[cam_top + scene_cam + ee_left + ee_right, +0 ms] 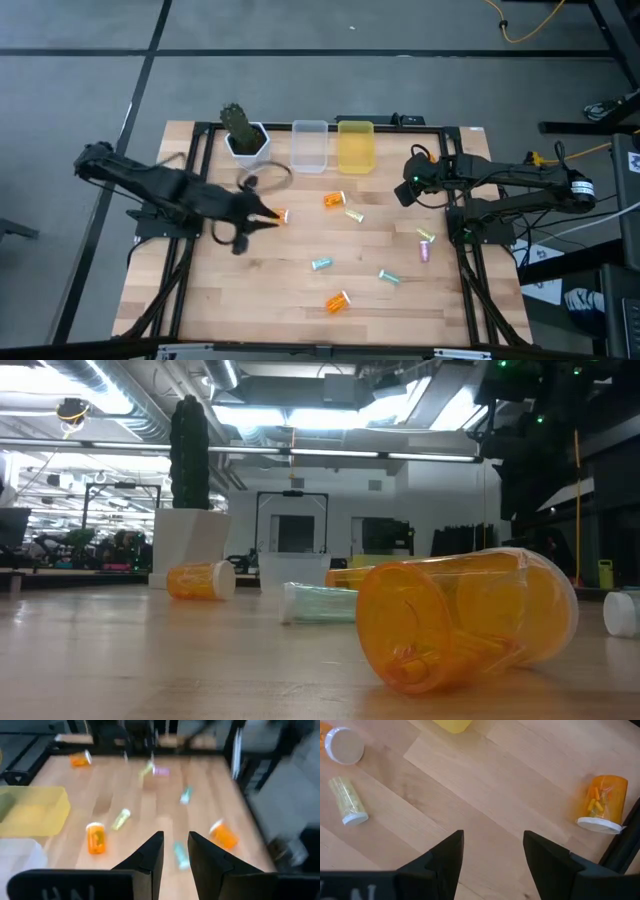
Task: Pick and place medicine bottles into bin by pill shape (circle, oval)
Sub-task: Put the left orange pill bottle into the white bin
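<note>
step: pick/approach | left gripper [268, 217] fingers apart, empty, by translucent orange white-capped bottle [281, 216] near wooden table [300, 290] left-centre | right gripper [492, 852] released, idle, right edge | next: close on bottle, carry to far-edge bins

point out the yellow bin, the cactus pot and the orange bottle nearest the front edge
yellow bin [356, 147]: high view, on its translucent floor.
cactus pot [248, 142]: high view, on the white hexagonal rim.
orange bottle nearest the front edge [337, 301]: high view, on the middle of its orange body.
</note>
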